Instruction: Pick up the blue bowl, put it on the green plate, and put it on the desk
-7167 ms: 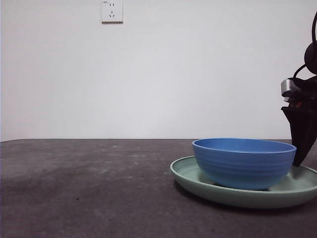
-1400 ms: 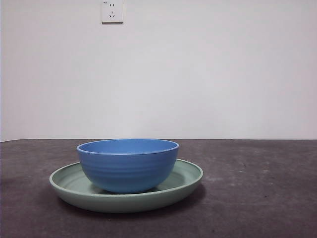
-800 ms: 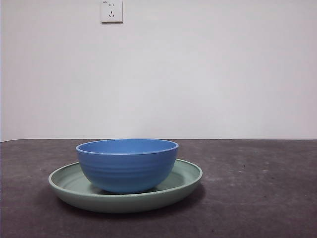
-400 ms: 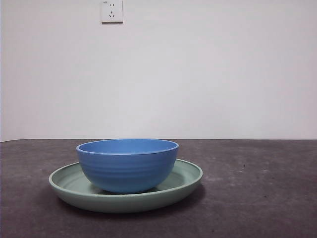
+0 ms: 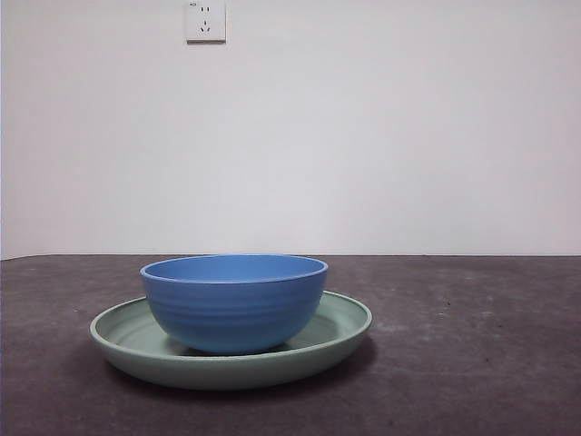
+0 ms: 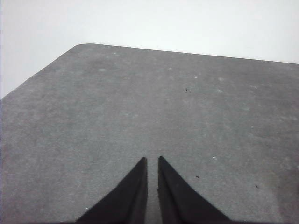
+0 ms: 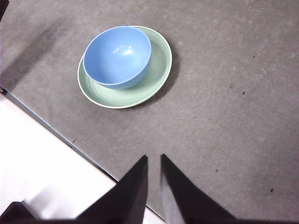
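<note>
So the blue bowl (image 5: 234,302) sits inside the green plate (image 5: 343,325) on the desk (image 5: 472,363), lower left of the front frame. My right claw (image 7: 153,161) hangs well off it, jaws looking closed; my left claw (image 6: 152,162) too, over bare desk.

The scene is viewed level and close across the worktop (image 5: 472,363) from the front. The right wrist view is aimed down from high up, sharing the blue bowl (image 7: 117,56) on the green plate (image 7: 156,74). Bare worktop alone is seen from the left wrist.
</note>
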### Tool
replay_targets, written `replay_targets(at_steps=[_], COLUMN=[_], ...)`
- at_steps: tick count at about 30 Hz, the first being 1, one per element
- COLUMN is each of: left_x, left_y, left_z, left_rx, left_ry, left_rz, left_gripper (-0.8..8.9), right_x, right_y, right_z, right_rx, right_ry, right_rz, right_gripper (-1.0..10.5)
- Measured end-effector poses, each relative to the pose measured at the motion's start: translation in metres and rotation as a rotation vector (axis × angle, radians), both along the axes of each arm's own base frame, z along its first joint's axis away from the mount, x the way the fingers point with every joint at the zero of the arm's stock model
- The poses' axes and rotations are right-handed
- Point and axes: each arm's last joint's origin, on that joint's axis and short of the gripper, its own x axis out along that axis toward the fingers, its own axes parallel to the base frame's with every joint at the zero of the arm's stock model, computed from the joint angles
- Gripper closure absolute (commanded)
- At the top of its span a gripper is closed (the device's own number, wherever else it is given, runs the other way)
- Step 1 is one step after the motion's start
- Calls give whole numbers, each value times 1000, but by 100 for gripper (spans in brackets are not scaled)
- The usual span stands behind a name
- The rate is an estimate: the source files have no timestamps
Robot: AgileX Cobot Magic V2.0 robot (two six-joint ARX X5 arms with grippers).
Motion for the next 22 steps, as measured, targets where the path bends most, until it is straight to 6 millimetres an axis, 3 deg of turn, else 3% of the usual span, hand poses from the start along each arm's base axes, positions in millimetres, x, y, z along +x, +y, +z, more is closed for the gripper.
replay_targets(at_steps=[11, 15, 18, 22], left_x=[0, 0, 0, 0], left_y=[0, 0, 0, 0], left_z=[0, 0, 0, 0], left_rx=[4, 5, 5, 5], left_ry=[1, 1, 0, 0], left_rz=[-1, -1, -1, -1], left_gripper=[778, 778, 778, 778], right_x=[0, 7, 18, 38], right_y=[0, -4, -10, -22], right_z=[0, -2, -25, -78], right_rx=[0, -7, 7, 9], right_ry=[-3, -129, -250, -402], right_rz=[-3, -79, -175, -361], right_gripper=[908, 908, 908, 908])
